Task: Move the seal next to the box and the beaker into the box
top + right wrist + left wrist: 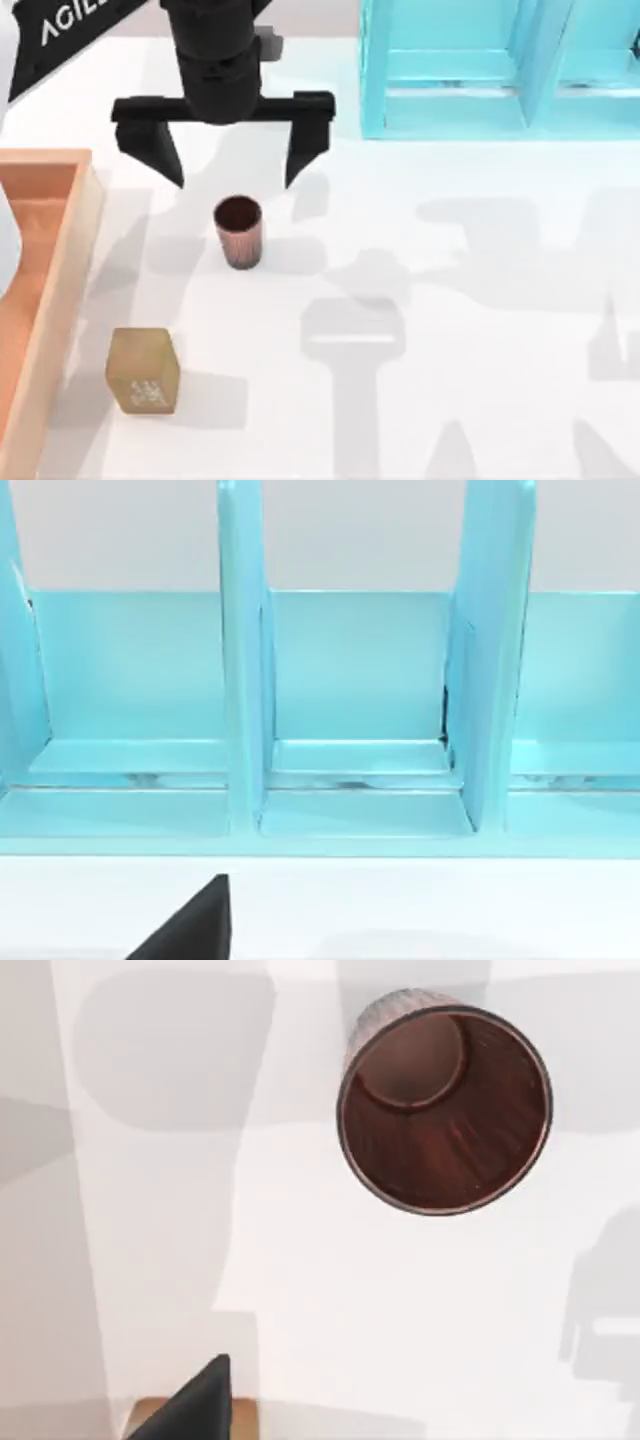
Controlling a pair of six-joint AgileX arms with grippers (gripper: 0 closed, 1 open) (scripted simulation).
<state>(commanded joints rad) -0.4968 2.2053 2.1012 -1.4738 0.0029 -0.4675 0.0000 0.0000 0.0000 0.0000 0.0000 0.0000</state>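
- Beaker (238, 231) stands upright on the white table (480, 380), mouth up, at about 3 o'clock from the box (60, 290) and apart from it; it is not yet inside, so this half of the task is still to do.
- Seal (144, 370) stands upright at about 7 o'clock from the beaker, well apart from it, with its whitish carved face toward the top view's lower edge. It sits just beside the box's right wall, so by my judgement the seal half of the task is still to do.
- Box lies along the table's left edge; the part of its orange-brown floor that shows holds nothing.
- Left gripper (234, 168) hangs at 12 o'clock from the beaker, close above it, with its two black fingers spread wide apart and gripping nothing.
- From the left wrist view the beaker (445, 1110) is seen straight down its dark maroon inside, with one black fingertip (195, 1405) at the frame's edge and a tan sliver of the seal (245, 1418) beside it.
- Judging from this, the step in hand is lining up on the beaker; the grasp, lift, carry toward 9 o'clock and release in the box all remain.
- Right arm's wrist view faces the turquoise shelf unit (360, 680), which stands at about 1 o'clock from the beaker (500, 70); whether the right gripper's fingers are apart or together, I cannot tell.
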